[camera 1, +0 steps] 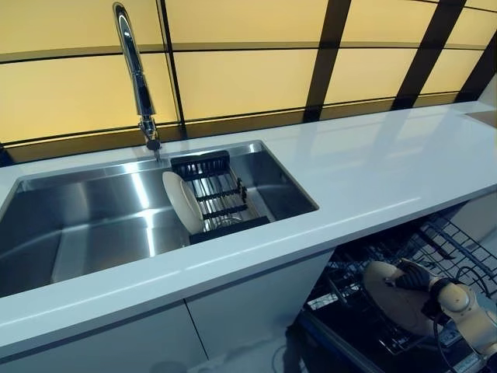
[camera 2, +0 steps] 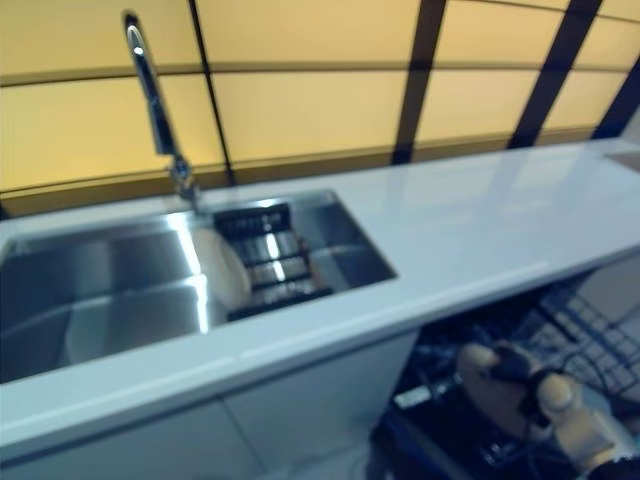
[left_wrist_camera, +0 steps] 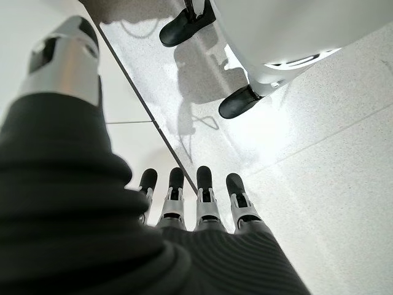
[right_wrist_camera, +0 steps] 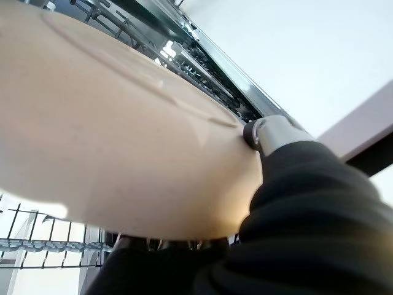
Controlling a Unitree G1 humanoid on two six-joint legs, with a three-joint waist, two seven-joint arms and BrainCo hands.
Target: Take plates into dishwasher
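I am holding a beige plate point(camera 1: 394, 299) in my right hand point(camera 1: 415, 278) at the lower right of the frame, below the edge of the white bench point(camera 1: 365, 167). My dark-tipped fingers point(camera 1: 410, 273) are curling over the plate's rim, and in the right wrist view my thumb point(right_wrist_camera: 261, 132) is pressing against the plate's face, so the hand is pinching the plate between thumb and fingers. The plate is hanging over the dark wire dishwasher rack point(camera 1: 446, 245), which is pulled out under the bench at the right edge of the frame; I cannot tell whether the plate is touching the rack's wires.

A second plate, white point(camera 1: 182, 202), is standing on edge in the black dish drainer point(camera 1: 217, 194) that is sitting inside the stainless sink point(camera 1: 85, 217) in the left half of the frame. The chrome faucet point(camera 1: 136, 74) is rising behind the sink at the upper left, its spout pointing down just behind the drainer. A yellow panelled wall with dark bars point(camera 1: 248, 70) is running along the top of the frame.

My left hand point(left_wrist_camera: 190, 209) is showing only in its own wrist view, with its fingers point(left_wrist_camera: 206, 184) straight, side by side and pointing at the pale speckled floor point(left_wrist_camera: 319, 184), holding nothing.
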